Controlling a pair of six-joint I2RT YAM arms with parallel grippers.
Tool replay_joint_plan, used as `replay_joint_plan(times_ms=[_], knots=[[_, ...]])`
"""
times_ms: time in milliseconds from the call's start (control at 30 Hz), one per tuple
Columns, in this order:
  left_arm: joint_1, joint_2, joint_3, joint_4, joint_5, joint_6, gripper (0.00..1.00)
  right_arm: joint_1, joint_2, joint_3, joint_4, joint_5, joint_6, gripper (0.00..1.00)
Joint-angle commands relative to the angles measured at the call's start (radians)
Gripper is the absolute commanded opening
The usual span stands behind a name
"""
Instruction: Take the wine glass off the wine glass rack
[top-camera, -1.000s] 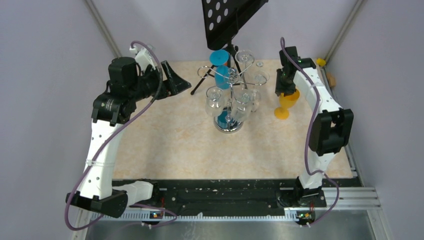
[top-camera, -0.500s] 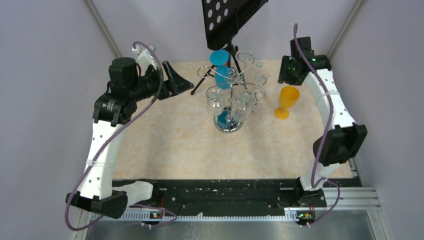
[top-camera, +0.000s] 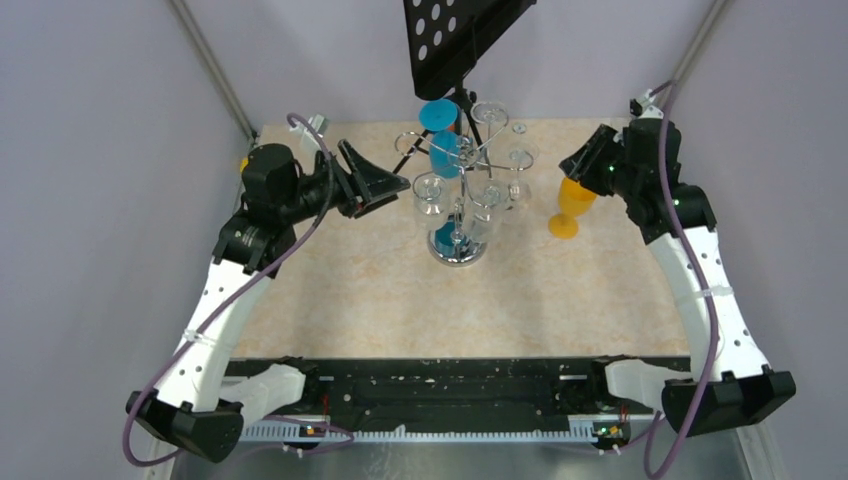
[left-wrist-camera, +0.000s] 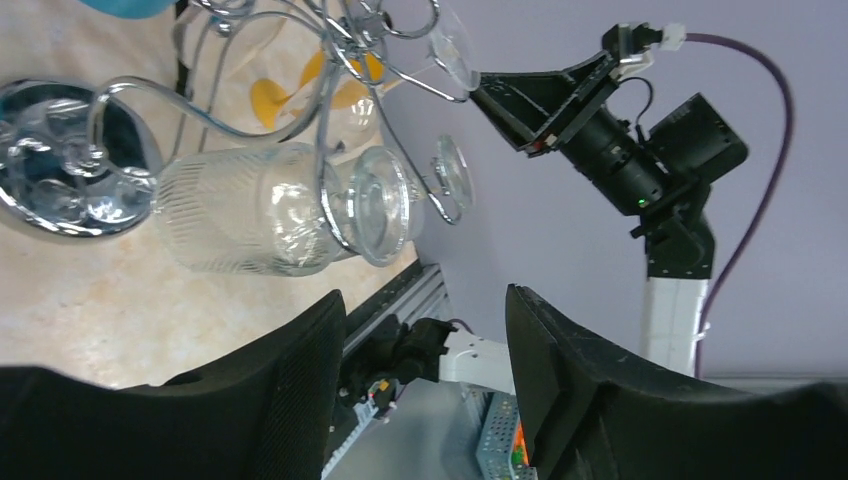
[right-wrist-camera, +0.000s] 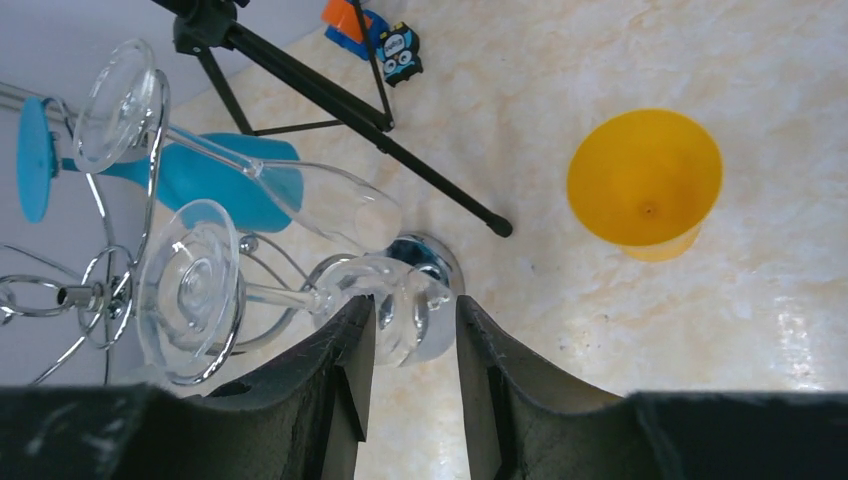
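With my left gripper (top-camera: 385, 186) spread wide and empty beside the ribbed wine glass (top-camera: 430, 196) hanging mid-frame on the wine glass rack (top-camera: 455, 258), and my right gripper (right-wrist-camera: 413, 305) narrowly parted, empty, I fear a skewed close could jolt neighbouring glasses (top-camera: 490, 200) loose.

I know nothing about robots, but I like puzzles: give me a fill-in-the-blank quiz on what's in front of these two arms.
1. The orange plastic goblet stands upright on the ___, off the shiny chrome wire rack.
2. Besides clear wine glasses, the other glasses hanging on the rack are coloured ___.
3. The claw nearest the goblet belongs to the robot's ___ arm.
4. The black tripod stand carries a plate pierced with round ___.

Missing words: table, blue, right, holes.
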Motion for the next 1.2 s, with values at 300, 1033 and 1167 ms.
replay_joint_plan(times_ms=[300,1033,1167], knots=[[-0.130,0.011,0.009,0.178,-0.211,-0.066,0.50,-0.006,-0.125,-0.103,0.113,-0.065,0.110,0.17],[-0.174,0.158,0.115,0.048,-0.285,0.037,0.41,-0.006,-0.148,-0.117,0.086,-0.070,0.063,0.15],[-0.187,0.173,0.132,0.009,-0.278,0.029,0.42,-0.006,-0.151,-0.118,0.081,-0.067,0.061,0.15]])
